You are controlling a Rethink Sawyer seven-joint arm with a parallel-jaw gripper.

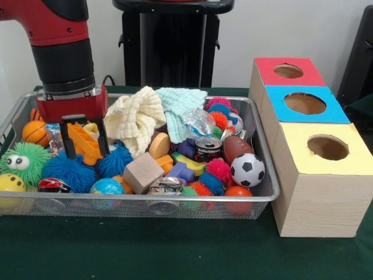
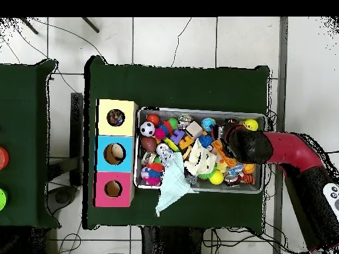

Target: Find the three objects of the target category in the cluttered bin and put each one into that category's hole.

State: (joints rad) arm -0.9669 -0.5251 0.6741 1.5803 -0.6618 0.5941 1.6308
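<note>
Front view first. The gripper (image 1: 85, 141) is down inside the wire bin (image 1: 265, 195), at the left end. Its two black fingers (image 1: 69, 140) are spread apart, and an orange plastic toy (image 1: 85, 143) sits between them. I cannot tell if they are squeezing it yet or only standing on each side of it. The orange toy looks hard, light and a bit slick, so it should be held across its thick middle, not by a thin edge.

Blue spiky balls (image 1: 69, 171) lie right under it. They look soft and squishy and could push the toy sideways. A green fuzzy ball with eyes (image 1: 23, 161) and a small basketball (image 1: 35, 132) are close by on the left. A yellow cloth (image 1: 136, 119) and a pale green cloth (image 1: 179, 104) lie on top of the pile in the middle. They are floppy and may hide toys underneath. A wooden block (image 1: 142, 172), a little can (image 1: 208, 149), a toy football (image 1: 236, 147) and a soccer ball (image 1: 247, 170) lie more to the right.

Beside the bin on the dark green worktop (image 1: 175, 251) stand three wooden boxes, each with a round hole: a red box (image 1: 303, 77), a blue box (image 1: 335, 114) and a yellow box (image 1: 355, 160). Nothing here says which kind of toy is wanted.

Overhead view next. The red arm (image 2: 288, 149) reaches into the bin end that is far from the boxes. The pale green cloth (image 2: 173, 188) hangs out over the bin's edge. Something already lies inside the yellow box (image 2: 102, 119), and something pale is inside the blue box (image 2: 102, 153) too.
</note>
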